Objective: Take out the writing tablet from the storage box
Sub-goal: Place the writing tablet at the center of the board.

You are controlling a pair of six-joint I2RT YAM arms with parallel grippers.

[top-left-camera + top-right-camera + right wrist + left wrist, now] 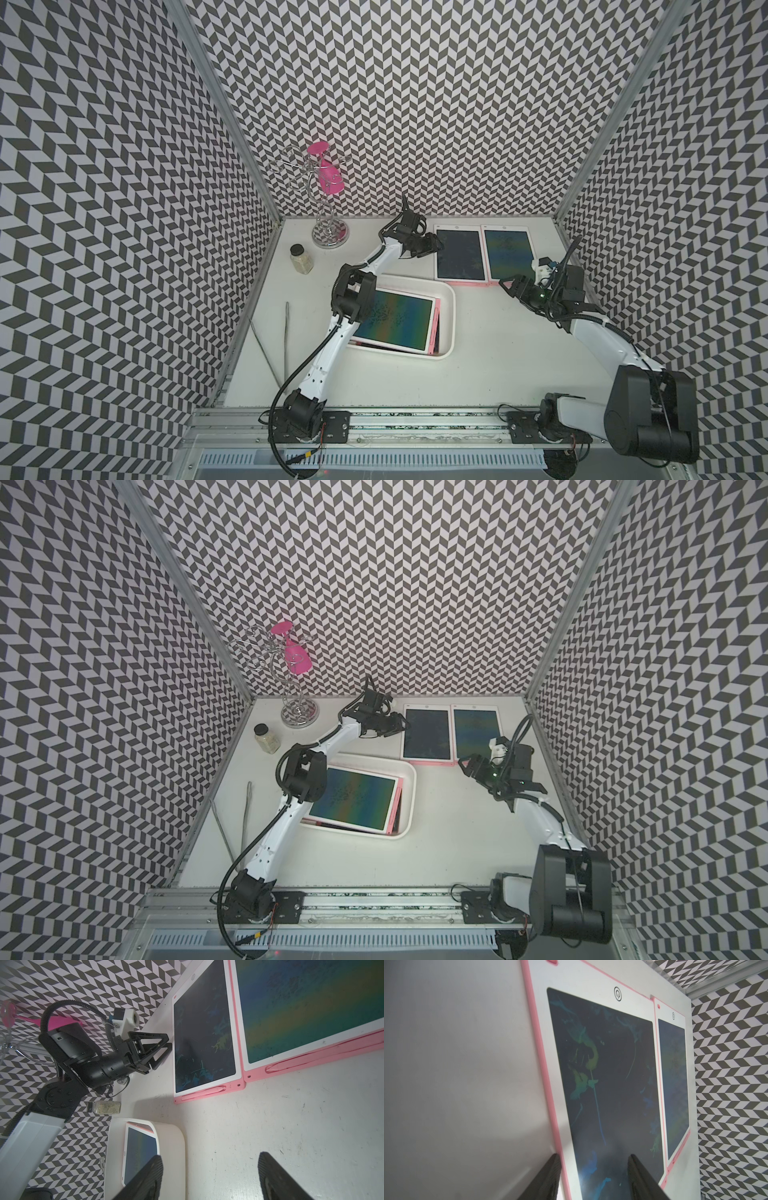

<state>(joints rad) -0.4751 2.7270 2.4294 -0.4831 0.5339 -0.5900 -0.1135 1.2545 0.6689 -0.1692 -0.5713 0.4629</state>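
Left gripper (593,1156) hung half-open over the writing tablet (602,1074) edge, right gripper (210,1156) wide, both empty; a low pull-back could drag it.

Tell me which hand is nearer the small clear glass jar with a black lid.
Left. The left hand is at the edge of the dark-screened pink-framed tablet facing the jar; the right hand is farther, by the near corner of the rainbow-screened tablet.
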